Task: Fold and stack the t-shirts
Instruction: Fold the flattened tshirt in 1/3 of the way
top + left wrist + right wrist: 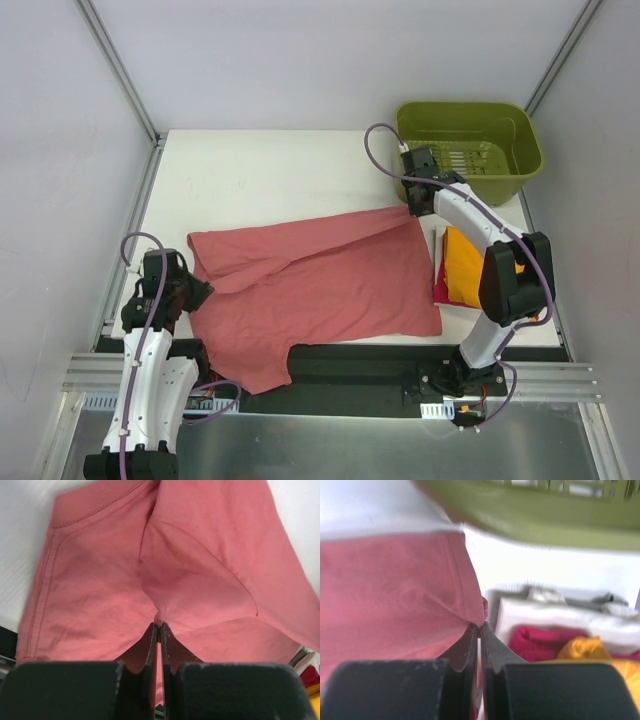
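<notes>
Top view: the white surface (pixel 250 170) is carrying the salmon t-shirt (pixel 320 285), which is lying spread and rumpled across the middle. The orange t-shirt (pixel 465 265) is lying folded on the magenta t-shirt (pixel 441 290) at right, near the green tub (pixel 470 150).

Left wrist view: the left claw (pixel 158 626) is pinching a pucker of the salmon t-shirt, jaws closed.

Right wrist view: the right claw (pixel 480 625) is gripping the salmon t-shirt's hemmed edge, jaws closed, with the green tub just beyond.
</notes>
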Controlling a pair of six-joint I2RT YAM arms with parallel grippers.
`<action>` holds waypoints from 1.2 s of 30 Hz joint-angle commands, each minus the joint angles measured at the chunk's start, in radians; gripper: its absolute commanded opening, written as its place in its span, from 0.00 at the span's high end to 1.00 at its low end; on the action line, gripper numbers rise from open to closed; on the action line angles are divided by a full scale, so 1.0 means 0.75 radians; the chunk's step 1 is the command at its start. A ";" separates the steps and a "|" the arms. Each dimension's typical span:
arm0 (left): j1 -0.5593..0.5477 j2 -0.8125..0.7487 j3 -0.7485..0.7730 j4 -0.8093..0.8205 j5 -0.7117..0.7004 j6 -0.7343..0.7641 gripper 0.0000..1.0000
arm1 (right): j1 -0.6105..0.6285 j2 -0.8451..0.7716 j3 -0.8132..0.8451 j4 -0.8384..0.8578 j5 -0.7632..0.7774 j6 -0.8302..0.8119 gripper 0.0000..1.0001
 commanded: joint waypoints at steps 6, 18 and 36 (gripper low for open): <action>-0.010 0.020 -0.035 0.042 0.098 -0.043 1.00 | -0.012 -0.131 -0.130 -0.201 0.066 0.163 0.91; -0.012 0.165 -0.023 0.293 0.198 -0.056 1.00 | 0.185 -0.368 -0.248 0.085 -0.439 0.112 0.37; 0.002 1.018 0.364 0.643 0.077 0.024 1.00 | 0.880 0.112 0.044 0.366 -0.742 0.166 0.43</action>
